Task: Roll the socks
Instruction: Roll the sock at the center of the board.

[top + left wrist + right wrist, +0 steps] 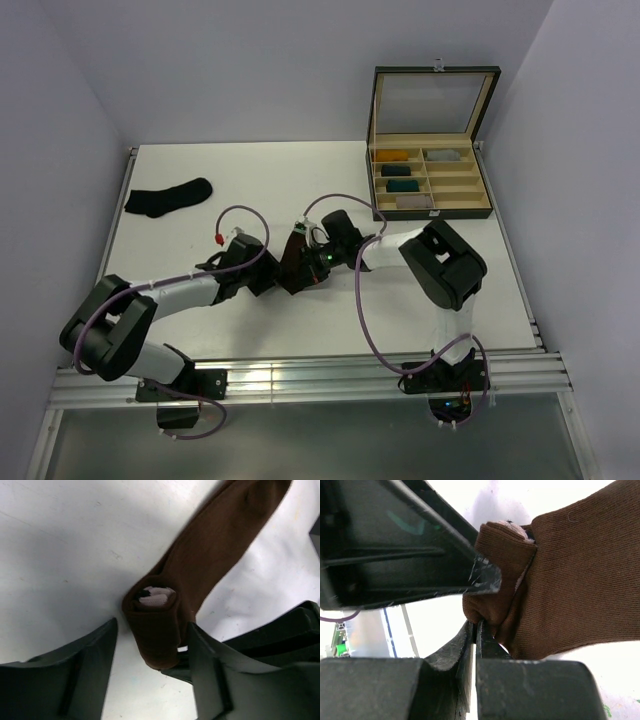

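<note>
Your brown sock (220,545) lies near the middle of the table (260,180), between the two arms, with one end rolled into a short, thick tube whose pale stripes (157,596) show at the open end of the coil. Your left pincer (152,630) stands wide open and straddles that rolled end. Its right-hand finger sits just beside the fabric, perhaps touching it (the left wrist view does not settle this), and its left-hand finger stands apart with bare table showing in the gap. Your right pincer (476,625) is closed tight, its tips nipping a fold of the brown sock at the base of the roll. One of the left pincer's fingers (420,555) crosses just above it, its tip against the top of the roll. The rest of the sock trails away flat and unrolled from both pincers. The black sock (168,197) lies flat by itself near the far left edge of the table, well apart from both arms. At the far right corner you have an open box (435,213), its lid upright, with several rolled bundles (397,155) in its compartments.
</note>
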Motion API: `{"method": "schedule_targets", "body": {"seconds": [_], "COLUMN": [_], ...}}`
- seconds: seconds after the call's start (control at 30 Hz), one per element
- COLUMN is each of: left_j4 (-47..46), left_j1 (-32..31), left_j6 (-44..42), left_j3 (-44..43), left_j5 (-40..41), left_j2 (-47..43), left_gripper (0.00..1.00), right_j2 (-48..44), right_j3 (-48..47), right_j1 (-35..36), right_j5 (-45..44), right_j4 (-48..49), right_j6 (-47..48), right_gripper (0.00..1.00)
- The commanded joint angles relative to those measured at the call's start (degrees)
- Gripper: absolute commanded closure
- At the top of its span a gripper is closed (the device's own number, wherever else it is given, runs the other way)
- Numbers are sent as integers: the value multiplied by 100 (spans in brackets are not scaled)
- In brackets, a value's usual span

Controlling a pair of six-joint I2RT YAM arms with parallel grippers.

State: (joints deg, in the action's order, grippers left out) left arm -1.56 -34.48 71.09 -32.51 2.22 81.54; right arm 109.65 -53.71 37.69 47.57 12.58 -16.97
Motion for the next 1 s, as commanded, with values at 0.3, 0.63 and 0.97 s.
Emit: {"method": "schedule_targets", "body": {"seconds": [0.3,0.63,0.97], "left_j4": [507,1473,2028], "left_j1": [11,20,257], "left_j6": [-103,-868,-1387], "left_j3": [-106,-616,-871], "left_j5": [262,95,-406], "left_j2": [319,205,328], "left_gripper": [92,100,100], "right_j2": [-267,-2174,-1913], "right_j3": [-140,1029,801], "right_j1": [-69,501,2461], "right_j5": [-256,-3066,-6136], "right_j4": [-80,553,623], "right_j6": [-17,694,2100], "right_gripper": [95,50,40]}}
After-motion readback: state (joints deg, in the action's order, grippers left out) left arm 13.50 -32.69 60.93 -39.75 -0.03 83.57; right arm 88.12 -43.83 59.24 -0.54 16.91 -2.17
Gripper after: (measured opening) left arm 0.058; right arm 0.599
